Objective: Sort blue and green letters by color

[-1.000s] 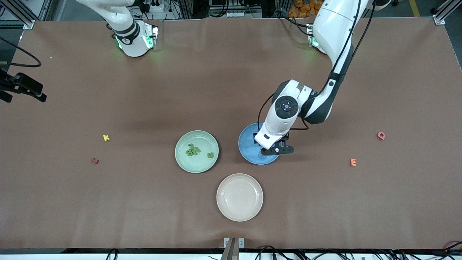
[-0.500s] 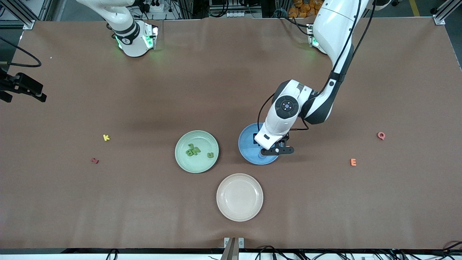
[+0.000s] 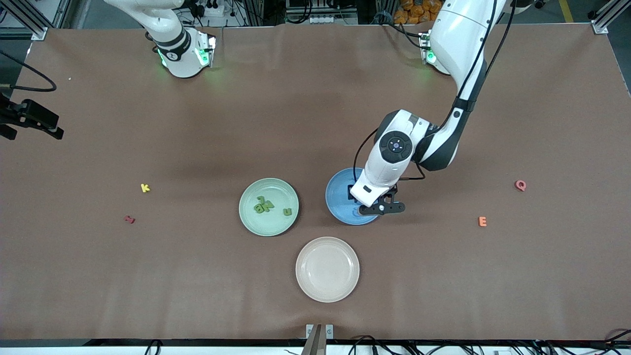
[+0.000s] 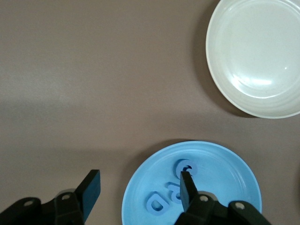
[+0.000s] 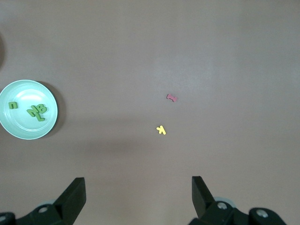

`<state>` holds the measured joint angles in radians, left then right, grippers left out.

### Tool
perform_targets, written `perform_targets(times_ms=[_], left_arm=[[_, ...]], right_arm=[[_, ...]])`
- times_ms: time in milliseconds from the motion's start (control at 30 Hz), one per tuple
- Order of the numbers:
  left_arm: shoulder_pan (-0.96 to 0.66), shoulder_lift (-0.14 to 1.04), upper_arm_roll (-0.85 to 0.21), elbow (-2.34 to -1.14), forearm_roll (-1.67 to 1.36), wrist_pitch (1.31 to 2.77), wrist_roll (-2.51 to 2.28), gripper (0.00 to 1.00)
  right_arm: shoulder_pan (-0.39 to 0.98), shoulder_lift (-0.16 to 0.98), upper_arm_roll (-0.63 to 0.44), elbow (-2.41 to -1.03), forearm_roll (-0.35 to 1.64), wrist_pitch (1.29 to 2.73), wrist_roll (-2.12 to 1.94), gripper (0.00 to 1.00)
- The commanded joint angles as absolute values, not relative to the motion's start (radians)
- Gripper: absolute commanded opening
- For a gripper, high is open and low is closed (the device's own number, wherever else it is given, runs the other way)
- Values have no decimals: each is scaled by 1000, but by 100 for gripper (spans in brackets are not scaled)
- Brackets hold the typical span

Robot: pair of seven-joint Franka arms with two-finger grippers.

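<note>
Across the table in the front view, you see the left gripper (image 3: 382, 207) hanging over the blue plate (image 3: 340, 207), at the plate's edge toward the left arm's end of the table; the wrist above it hides the blue letters. Your green letters (image 3: 264, 205) lie in the green plate (image 3: 268, 224), three bunched together and one just apart from them. A cream plate (image 3: 327, 268) sits nearer the camera than the other two plates, empty. The yellow K (image 3: 145, 187) and a dark red letter (image 3: 129, 219) lie on the bare table toward the right arm's end, while the pink-red Q (image 3: 520, 185) and orange E (image 3: 482, 221) lie toward the left arm's end. The right arm waits, its gripper at the far left edge of this view.

From the left wrist view, you can see the left gripper's fingers (image 4: 91, 190) spread apart with nothing between them. Three blue letters (image 4: 171, 192) show in the blue plate (image 4: 234, 168), one partly covered by a fingertip; a fourth you cannot make out. The cream plate (image 4: 220, 84) lies close by.

From the right wrist view, the right gripper (image 5: 138, 197) stands wide and empty, high over bare table. You see the yellow K (image 5: 161, 130) and the dark red letter (image 5: 172, 97) near each other, and the green plate (image 5: 47, 126) with its four green letters (image 5: 36, 111).
</note>
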<state>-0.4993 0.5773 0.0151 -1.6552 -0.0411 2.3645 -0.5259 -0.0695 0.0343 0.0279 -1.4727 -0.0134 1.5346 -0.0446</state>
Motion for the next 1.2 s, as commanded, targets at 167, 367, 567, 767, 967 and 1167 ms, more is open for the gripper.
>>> perform_targets(times_ms=[167, 367, 567, 767, 967, 1167], left_arm=[[-459, 554, 5, -1658, -20, 2353, -474, 77], [-407, 545, 3, -1664, -6, 2352, -397, 77], [-318, 531, -34, -1667, -5, 2329, -319, 77], [-233, 520, -55, -1667, 14, 2299, -275, 77], [-152, 517, -94, -1667, 72, 2276, -262, 77], [-108, 508, -101, -1666, 110, 2255, -261, 77]], right_arm=[[-80, 21, 37, -1482, -25, 1525, -40, 100], [-80, 21, 37, -1482, -26, 1525, -40, 100], [-80, 25, 37, -1482, -26, 1526, -40, 100], [-80, 25, 37, -1482, -26, 1526, -40, 100], [-80, 25, 37, -1482, -26, 1526, -40, 100], [-80, 25, 37, -1482, -26, 1526, -40, 100]])
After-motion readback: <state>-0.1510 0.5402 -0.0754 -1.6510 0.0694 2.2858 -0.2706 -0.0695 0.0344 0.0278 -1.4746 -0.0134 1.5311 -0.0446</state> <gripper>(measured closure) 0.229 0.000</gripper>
